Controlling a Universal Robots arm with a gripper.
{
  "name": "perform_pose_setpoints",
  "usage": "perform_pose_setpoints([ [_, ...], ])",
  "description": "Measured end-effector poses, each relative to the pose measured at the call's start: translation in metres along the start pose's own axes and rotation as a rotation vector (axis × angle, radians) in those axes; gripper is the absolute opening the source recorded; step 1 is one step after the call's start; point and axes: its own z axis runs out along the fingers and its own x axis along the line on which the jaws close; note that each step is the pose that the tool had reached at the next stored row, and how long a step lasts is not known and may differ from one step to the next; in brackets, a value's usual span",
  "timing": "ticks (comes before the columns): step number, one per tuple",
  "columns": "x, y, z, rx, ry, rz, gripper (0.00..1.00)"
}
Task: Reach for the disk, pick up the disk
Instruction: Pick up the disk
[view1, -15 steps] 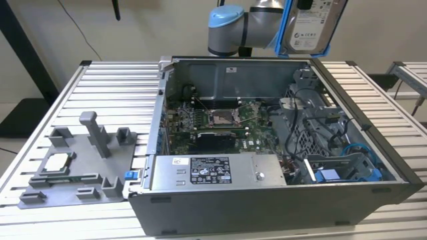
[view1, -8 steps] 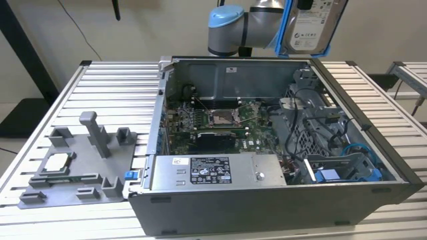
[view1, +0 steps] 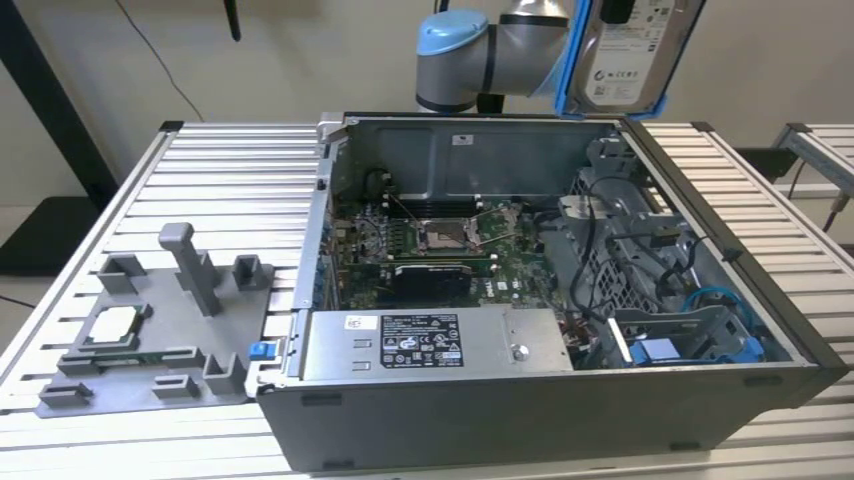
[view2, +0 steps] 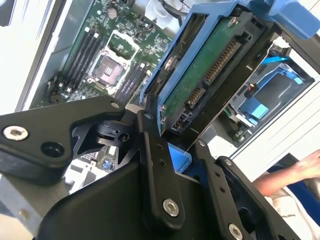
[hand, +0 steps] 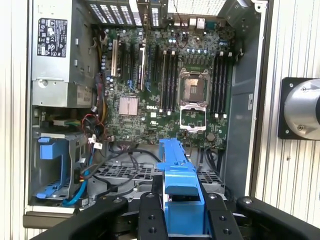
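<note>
Two black fingers (view2: 152, 150) of the gripper (view2: 175, 135) pinched on the flat silver-grey metal disk with its bright blue plastic bracket (view2: 205, 65), green circuit side and connector edge turned to the second wrist view

Same grip in the first wrist view: gripper (hand: 182, 200) closed on the blue bracket of the disk (hand: 177, 170), clear above the open case

Below the held drive, a green motherboard (hand: 165, 85) with its square silver socket, and a blue plastic drive cage (hand: 50, 170) in one corner of the case

Seen from the exterior view, disk (view1: 638, 50) held upright at one o'clock, white label facing the camera, lifted well above the open grey metal computer case (view1: 534, 420)

Grey robot arm with a light blue joint cap (view1: 454, 50) at twelve o'clock, just beside the drive

Inside the case, motherboard (view1: 427, 240) at the centre, grey labelled power supply box (view1: 427, 345) toward six o'clock

Grey plastic fixture tray (view1: 147, 330) at eight o'clock, apart from the case, on the slatted aluminium table (view1: 227, 190)

Farthest off in the second wrist view, a person's hand (view2: 305, 170) beyond the table edge
</note>
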Motion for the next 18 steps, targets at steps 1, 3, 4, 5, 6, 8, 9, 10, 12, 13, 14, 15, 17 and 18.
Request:
perform_pose_setpoints([
  [1, 0.0029, 0.0001, 0.0002, 0.0000, 0.0000, 0.001, 0.00],
  [3, 0.0099, 0.0003, 0.0008, 0.0000, -0.0001, 0.003, 0.00],
  [4, 0.0136, 0.0005, 0.0011, 0.0000, -0.0001, 0.004, 0.00],
  [5, 0.0172, 0.0006, 0.0014, 0.0000, -0.0001, 0.005, 0.00],
  [6, 0.0207, 0.0007, 0.0017, 0.0000, -0.0001, 0.006, 0.00],
  [8, 0.0275, 0.0009, 0.0020, 0.0000, -0.0001, 0.008, 0.00],
  [9, 0.0304, 0.0010, 0.0021, 0.0001, -0.0002, 0.009, 0.00],
  [10, 0.0329, 0.0011, 0.0021, 0.0000, -0.0001, 0.011, 0.00],
  [12, 0.0370, 0.0012, 0.0021, 0.0000, 0.0002, 0.013, 0.00],
  [13, 0.0381, 0.0013, 0.0022, 0.0001, 0.0002, 0.015, 0.00],
  [14, 0.0381, 0.0013, 0.0022, 0.0001, 0.0002, 0.015, 0.00],
  [15, 0.0381, 0.0013, 0.0022, 0.0001, 0.0003, 0.015, 0.00],
  [17, 0.0381, 0.0012, 0.0021, 0.0001, 0.0004, 0.015, 0.00],
  [18, 0.0382, 0.0012, 0.0021, 0.0001, 0.0003, 0.016, 0.00],
])
